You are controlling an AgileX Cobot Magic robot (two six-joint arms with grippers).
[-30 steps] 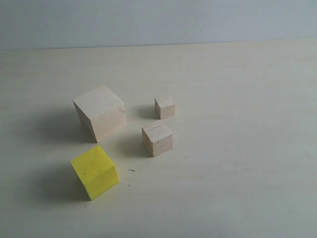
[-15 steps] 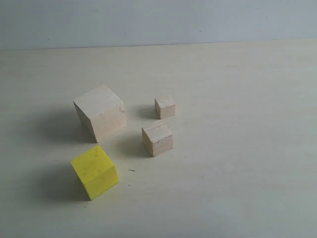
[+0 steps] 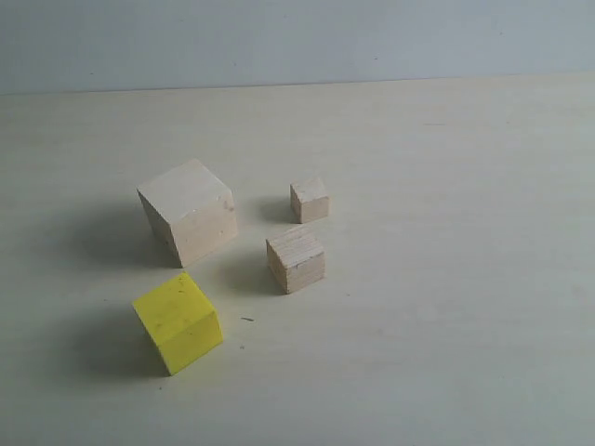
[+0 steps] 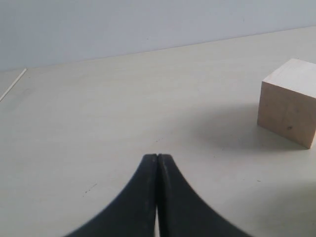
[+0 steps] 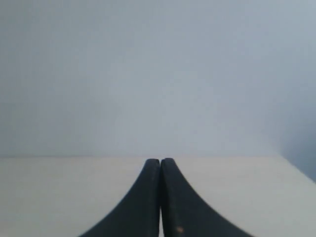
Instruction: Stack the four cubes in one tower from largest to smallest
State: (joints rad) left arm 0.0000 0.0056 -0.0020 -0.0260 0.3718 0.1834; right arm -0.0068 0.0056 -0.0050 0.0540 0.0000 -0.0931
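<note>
Four cubes lie apart: large wood cube (image 3: 189, 212) and, nearer, yellow cube (image 3: 178, 321) left; medium wood cube (image 3: 296, 259) and small wood cube (image 3: 310, 200) right. Jaws of left gripper (image 4: 157, 157) and right gripper (image 5: 160, 161) are pressed together, empty.

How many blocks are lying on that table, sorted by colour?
Bare wood: 3 (large cube, medium cube, small cube)
Yellow: 1 (yellow cube)
Total: 4

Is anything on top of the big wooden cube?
No, the large cube has a bare top; its underside and far faces are hidden. The yellow cube rests apart on the table.
</note>
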